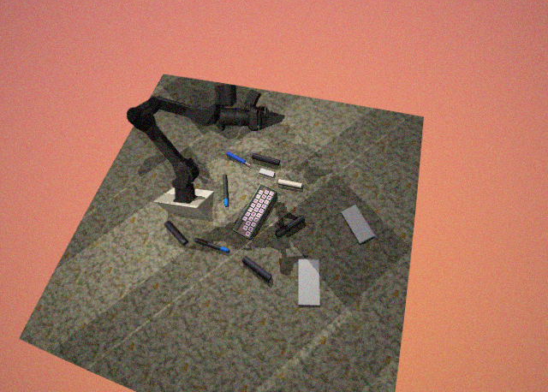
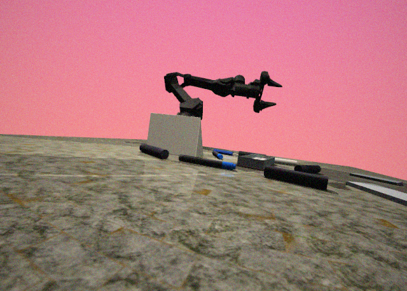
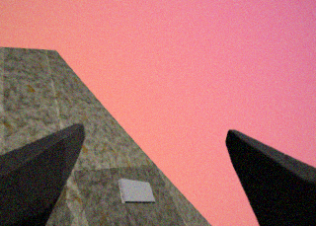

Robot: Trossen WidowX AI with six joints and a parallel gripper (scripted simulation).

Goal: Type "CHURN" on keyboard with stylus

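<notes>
The stylus seems to be the blue pen-like tool with a thin pale tip (image 1: 235, 157) (image 2: 224, 152), lying on the desk beyond the keyboard's far end; its kind is hard to tell at this size. The keyboard (image 1: 255, 212) (image 2: 249, 162) is a small dark block with rows of pale pink keys; the letters are unreadable. My gripper (image 1: 279, 117) (image 2: 278, 94) (image 3: 156, 133) is wide open and empty, high above the desk and pointing roughly level. In the wrist view nothing is between the fingers, and neither stylus nor keyboard shows.
Black pens with blue ends (image 1: 226, 188) (image 1: 211, 245) lie near the keyboard. Several black cylinders (image 1: 256, 269) (image 1: 265, 159) (image 1: 290, 227) lie around it. A white block (image 1: 266, 172) and a cream stick (image 1: 290, 183) lie beyond it. Flat grey slabs (image 1: 308, 282) (image 1: 357, 223) lie to the right.
</notes>
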